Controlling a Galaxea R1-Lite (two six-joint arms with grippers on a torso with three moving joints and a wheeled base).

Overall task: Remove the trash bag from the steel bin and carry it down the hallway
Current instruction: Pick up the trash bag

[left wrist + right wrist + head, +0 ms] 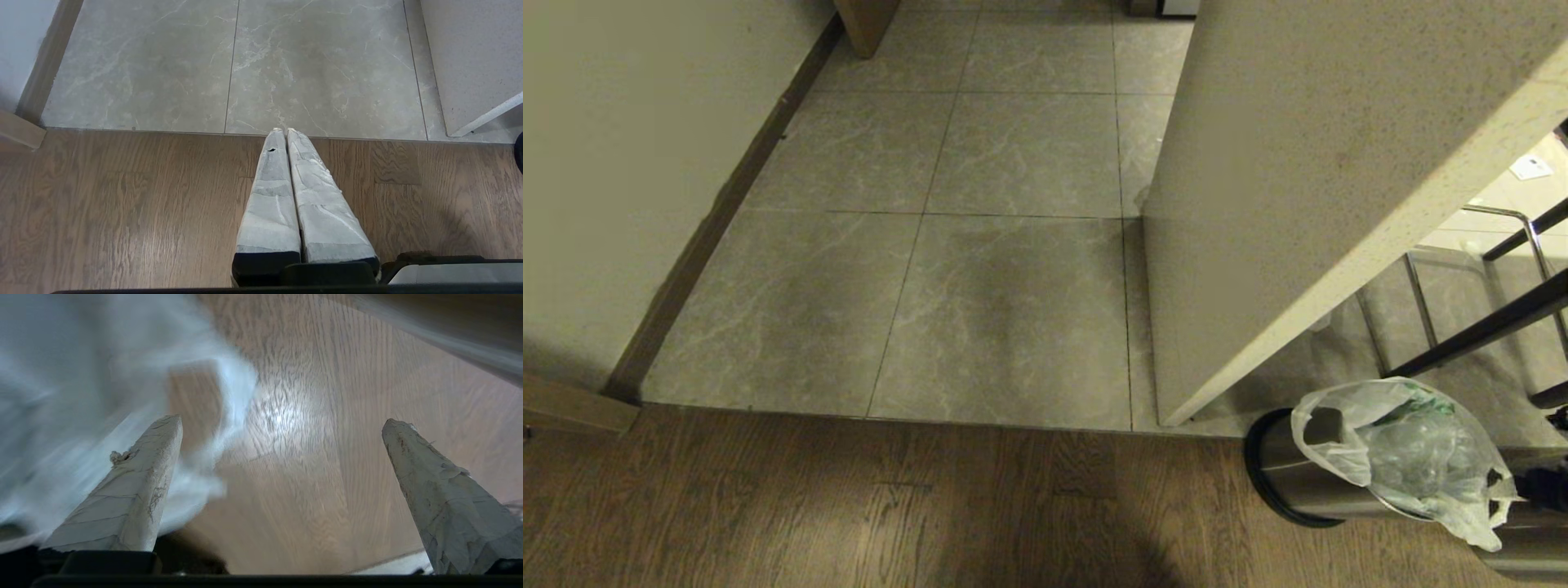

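The steel bin (1286, 478) stands on the wood floor at the lower right of the head view. The trash bag (1409, 445) sits in it, whitish and crinkly, with green scraps showing through and a handle loop hanging over the rim. The hallway (1013, 245) of grey veined tiles runs ahead. In the right wrist view my right gripper (282, 420) is open wide above the wood planks. The blurred trash bag (81, 396) lies right beside one finger (139, 486), and its handle loop reaches between the fingers. My left gripper (284, 130) is parked, shut and empty, over the floor.
A cream speckled counter panel (1298, 163) juts out just behind the bin. Metal stool legs (1421, 302) stand under it. A cream wall with dark skirting (711, 229) lines the left side. Dark wood planks (849, 506) meet the tiles in a straight seam.
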